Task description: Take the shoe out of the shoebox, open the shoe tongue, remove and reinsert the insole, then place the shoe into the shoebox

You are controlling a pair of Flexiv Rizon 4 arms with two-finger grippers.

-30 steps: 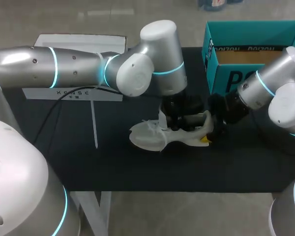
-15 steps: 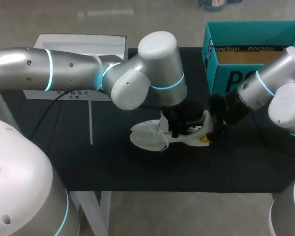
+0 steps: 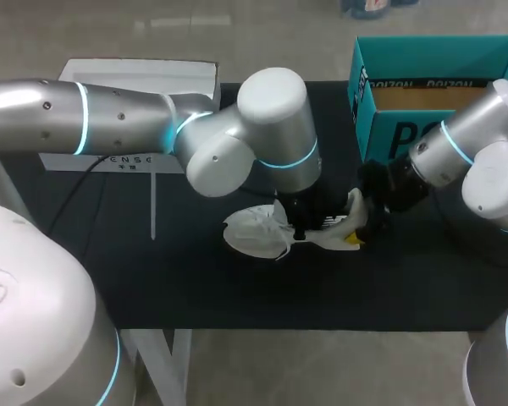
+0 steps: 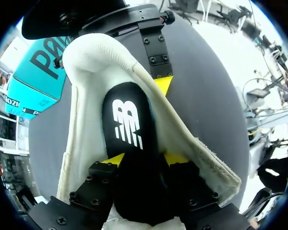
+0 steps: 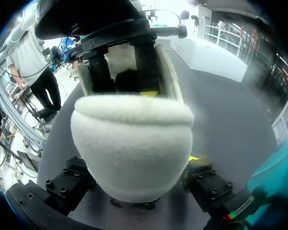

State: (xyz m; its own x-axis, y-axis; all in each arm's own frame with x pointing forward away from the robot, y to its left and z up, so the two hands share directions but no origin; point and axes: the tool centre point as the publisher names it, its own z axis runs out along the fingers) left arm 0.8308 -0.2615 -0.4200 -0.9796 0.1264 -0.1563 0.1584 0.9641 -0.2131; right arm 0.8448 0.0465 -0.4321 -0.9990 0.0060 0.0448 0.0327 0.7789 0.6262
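A white shoe (image 3: 252, 234) lies on the black table (image 3: 195, 279), toe to the left. My left gripper (image 3: 300, 222) reaches down into its opening. In the left wrist view the black insole (image 4: 127, 120) lies flat inside the shoe (image 4: 84, 100) and runs between the spread fingers of my left gripper (image 4: 145, 160), which stands part open with a yellow tip at each edge. My right gripper (image 3: 357, 227) is shut on the shoe's heel. The padded heel (image 5: 134, 143) fills the gap of that gripper (image 5: 137, 162). The teal shoebox (image 3: 432, 93) stands open at the back right.
A white board (image 3: 135, 78) lies at the back left of the table, with a black cable (image 3: 76, 199) and a thin white stick (image 3: 154, 207) in front of it. The shoebox's near wall is close behind my right arm (image 3: 457, 161).
My left arm's wrist has shifted towards the table's front, further over the shoe, and its fingers have spread wider around the insole. The shoe and the right arm have stayed put.
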